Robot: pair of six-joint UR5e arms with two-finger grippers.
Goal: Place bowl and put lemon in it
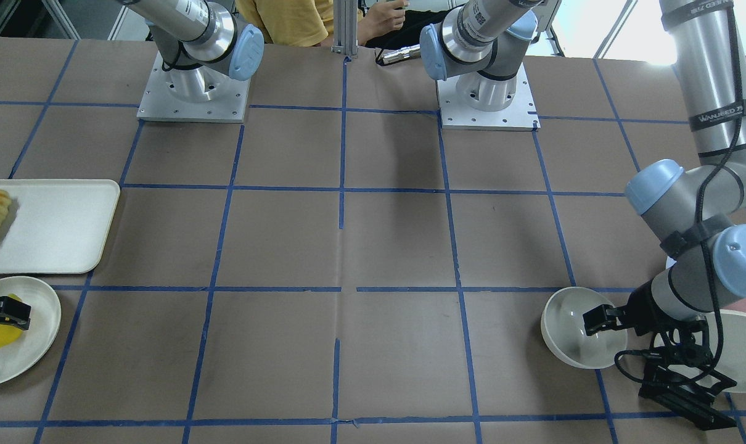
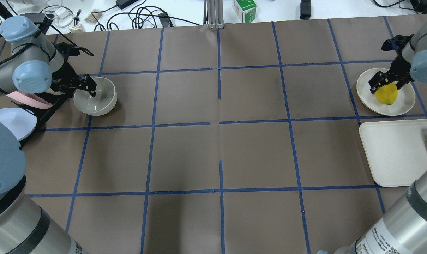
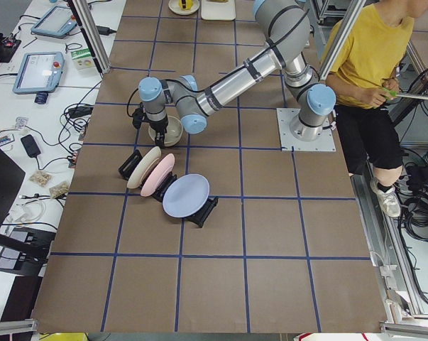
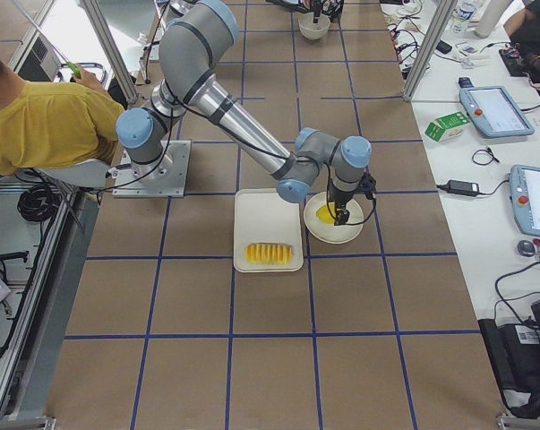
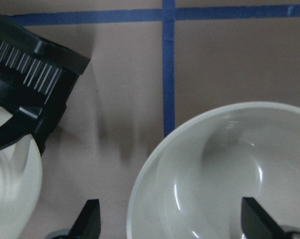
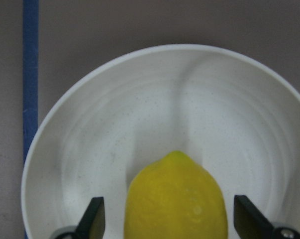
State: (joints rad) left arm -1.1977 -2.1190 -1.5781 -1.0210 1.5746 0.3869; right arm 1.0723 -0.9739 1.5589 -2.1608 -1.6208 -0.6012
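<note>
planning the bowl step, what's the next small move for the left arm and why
Probably close the left jaws: they stand open astride the bowl rim, one finger inside, one outside, so closing should pinch the wall for lifting.

So the right gripper [image 4: 342,215] is down over the flat cream plate [image 4: 337,235], tips right at the lemon [image 4: 323,215] sitting on it, can't tell from here if they're touching tho. Cream tray [image 4: 256,210] is just beside the gripper on the robot's side, w/ ridged yellow-orange slices [image 4: 270,254] at its near end. Way off at the far end, the left gripper [image 4: 315,12] hangs over the bowl [image 4: 313,30].
</note>
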